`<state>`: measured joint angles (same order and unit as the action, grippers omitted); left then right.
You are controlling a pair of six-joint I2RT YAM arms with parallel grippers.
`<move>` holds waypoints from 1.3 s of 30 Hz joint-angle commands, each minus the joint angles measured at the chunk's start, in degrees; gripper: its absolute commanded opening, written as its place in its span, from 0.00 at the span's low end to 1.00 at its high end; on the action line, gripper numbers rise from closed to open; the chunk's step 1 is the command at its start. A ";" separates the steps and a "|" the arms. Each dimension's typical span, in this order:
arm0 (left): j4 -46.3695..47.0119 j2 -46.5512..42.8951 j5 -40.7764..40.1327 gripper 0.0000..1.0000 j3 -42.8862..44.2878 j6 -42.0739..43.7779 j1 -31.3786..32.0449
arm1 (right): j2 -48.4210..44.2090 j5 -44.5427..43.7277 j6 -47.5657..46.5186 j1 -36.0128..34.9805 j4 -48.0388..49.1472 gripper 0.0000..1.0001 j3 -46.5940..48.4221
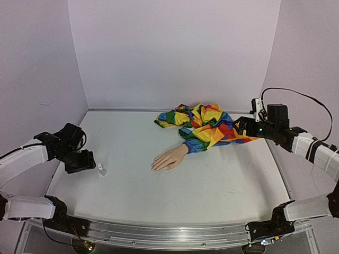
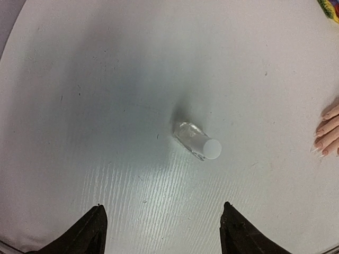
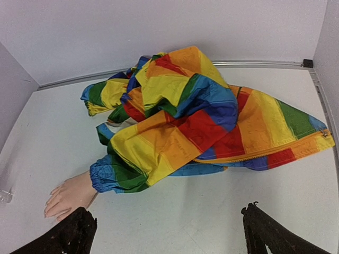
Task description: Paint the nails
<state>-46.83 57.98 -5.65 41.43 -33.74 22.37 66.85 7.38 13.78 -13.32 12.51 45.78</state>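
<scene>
My left gripper (image 2: 164, 225) and right gripper (image 3: 169, 227) spread wide, empty. Clear bottle (image 2: 197, 142) stands upright near left edge, contents indiscernible.

The left arm (image 1: 21, 161) comes in from the left side with its elbow bent, the white forearm angled inward and the wrist tipped downward. The left gripper (image 1: 89, 165) hangs low, its two dark fingers (image 2: 90, 233) spread wide apart. The right arm (image 1: 318, 151) reaches in from the right and is held higher, its forearm sloping gently toward the middle. The right gripper (image 1: 241, 126) points to the left. Its fingers (image 3: 71, 235) also stand wide apart.
</scene>
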 commanded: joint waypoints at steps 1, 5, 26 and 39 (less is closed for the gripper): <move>-0.01 5.21 1.95 0.71 1.41 -1.56 1.09 | 0.07 5.81 1.28 -1.46 5.07 0.98 -0.94; 2.70 10.11 4.48 0.72 2.17 -0.23 1.35 | -0.47 6.57 2.03 -2.28 5.92 0.98 -2.22; 10.22 24.42 1.80 0.40 7.67 7.92 1.57 | -2.77 7.70 3.53 -4.16 6.82 0.98 -3.94; 10.84 25.23 2.51 0.28 8.20 8.81 1.59 | -1.49 7.90 3.71 -5.19 6.56 0.98 -3.26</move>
<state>-37.36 82.81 -3.16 46.98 -25.56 23.75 65.43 14.33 16.91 -17.74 16.78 41.93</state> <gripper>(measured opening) 0.301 0.983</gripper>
